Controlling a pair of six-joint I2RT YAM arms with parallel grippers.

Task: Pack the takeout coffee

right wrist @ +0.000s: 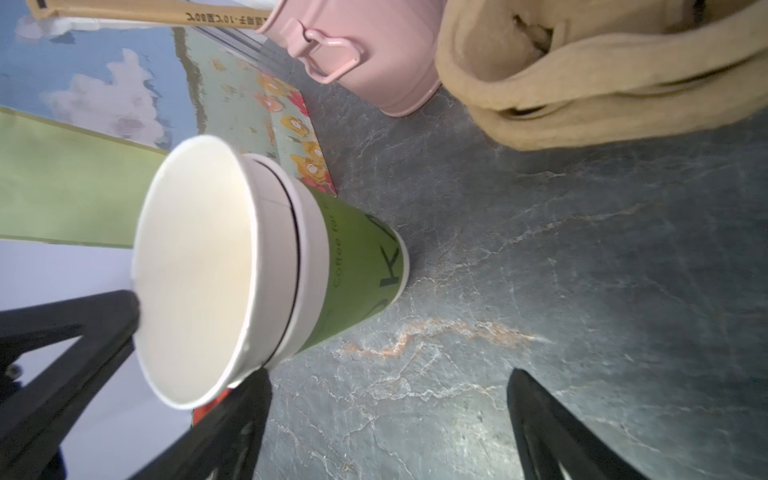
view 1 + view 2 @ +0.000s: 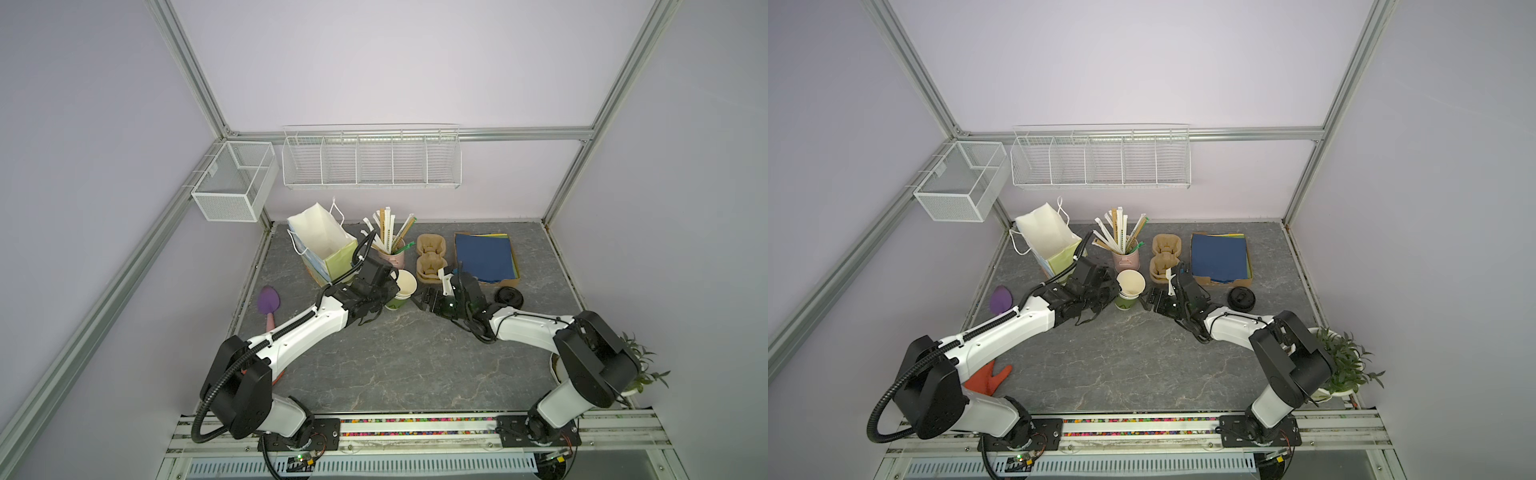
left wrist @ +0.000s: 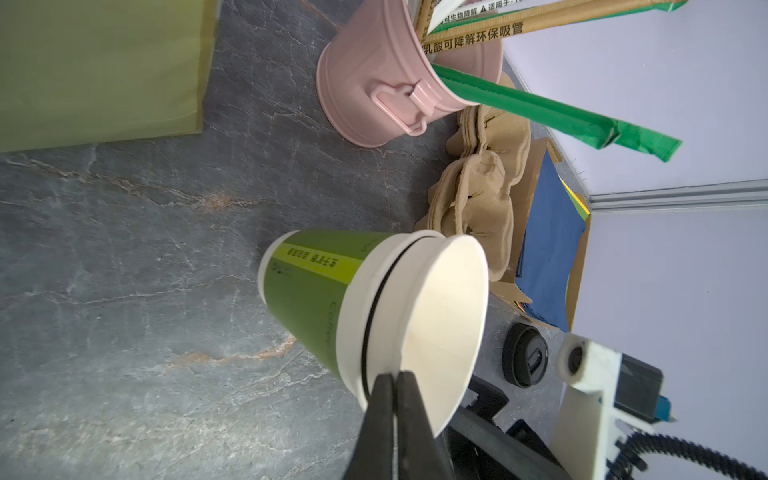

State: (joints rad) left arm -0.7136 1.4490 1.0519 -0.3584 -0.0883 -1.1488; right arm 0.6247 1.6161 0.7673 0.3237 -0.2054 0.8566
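Observation:
The takeout coffee [image 2: 406, 282] [image 2: 1131, 281] is nested in a green paper cup [image 2: 395, 306] [image 3: 307, 291] at mid-table. Only its cream-white inside, its white rim band and a thin black line of its outer wall [image 3: 376, 307] show. It sits slightly tilted in the green cup. My left gripper [image 3: 395, 376] [image 2: 385, 287] is shut on the takeout coffee's rim, one finger inside and one outside. My right gripper [image 1: 388, 374] [image 2: 424, 300] is open just to the right of the cups, close to the table. One of its fingers [image 1: 245, 399] is beside the rim, with nothing between the jaws.
An open paper bag [image 2: 324, 245] stands behind the left gripper. Beside it are a pink bucket of wrapped straws [image 2: 392, 257], stacked pulp cup carriers [image 2: 432, 262] and a box of blue napkins [image 2: 486, 257]. A black lid [image 2: 509, 296] lies at the right. A purple spatula [image 2: 268, 303] lies at the left.

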